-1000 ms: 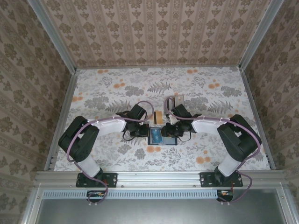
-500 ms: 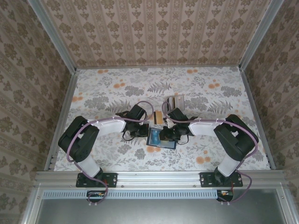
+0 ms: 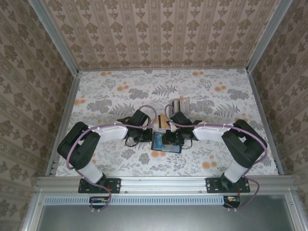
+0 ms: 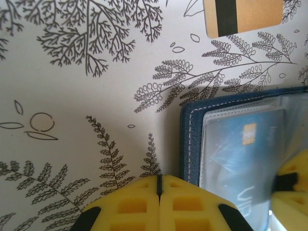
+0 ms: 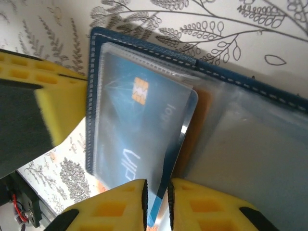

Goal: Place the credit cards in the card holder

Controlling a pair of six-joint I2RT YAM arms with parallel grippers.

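The card holder (image 3: 167, 146) lies open on the table between the arms, navy with clear sleeves (image 5: 250, 144). A blue credit card (image 5: 137, 120) with a gold chip sits partly inside the left sleeve, its near edge between the fingers of my right gripper (image 5: 157, 192), which is slightly open. My left gripper (image 4: 159, 180) is shut with nothing in it, its tip at the holder's left edge (image 4: 188, 144). A gold-orange card (image 4: 240, 17) with a dark stripe lies flat beyond the holder. More cards stand in a grey-beige stack (image 3: 182, 104) further back.
The floral tablecloth (image 3: 110, 91) covers the whole table, with patterned walls (image 3: 154, 33) on three sides and metal rails along the edges. The two grippers' yellow fingers (image 5: 53, 96) are close together at the holder.
My right gripper has moved left over the open holder, carrying the blue card into the left sleeve. The left arm has shifted slightly left and stays at the holder's edge.
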